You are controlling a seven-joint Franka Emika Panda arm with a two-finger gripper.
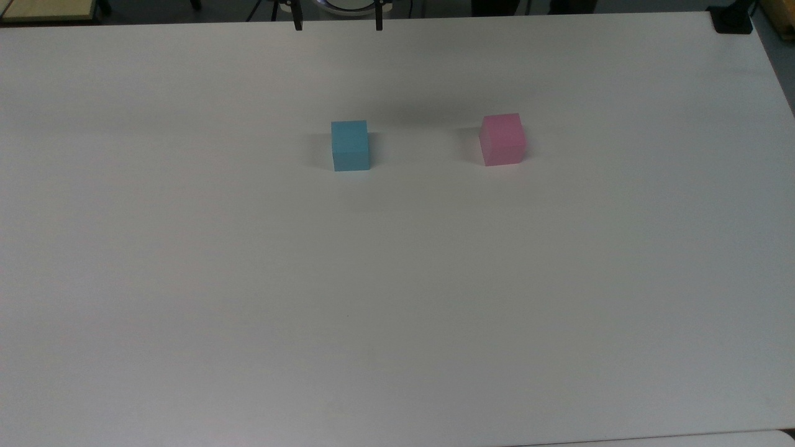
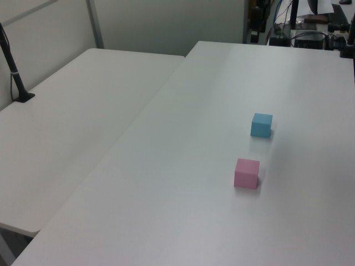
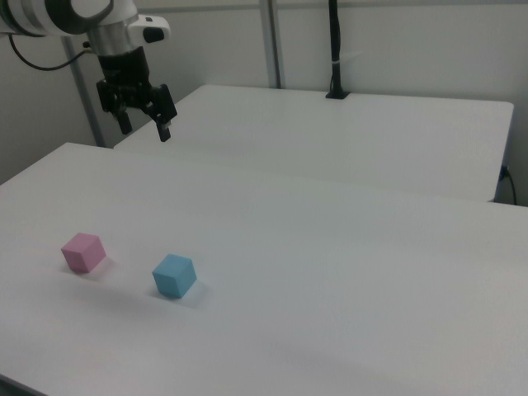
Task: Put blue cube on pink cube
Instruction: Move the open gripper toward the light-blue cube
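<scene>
The light blue cube [image 1: 350, 145] [image 2: 261, 124] [image 3: 174, 275] sits on the white table [image 1: 397, 298], apart from the pink cube [image 1: 502, 139] [image 2: 247, 173] [image 3: 83, 252], which lies to the top view's right of it. Both cubes rest flat with nothing touching them. My gripper [image 1: 338, 26] [image 3: 145, 128] hangs open and empty high over the table's far edge. In the top view it is well beyond the blue cube, and in the right view it is above and behind the pink cube. Its black fingertips [image 1: 298, 26] point downward.
A second white table [image 2: 83, 111] [image 3: 346, 132] adjoins this one, with a black post [image 2: 14, 72] [image 3: 334, 49] clamped to it. A black clamp [image 1: 731, 22] sits at the table's far right corner in the top view. Cables and equipment [image 2: 310, 33] crowd the left view's top right.
</scene>
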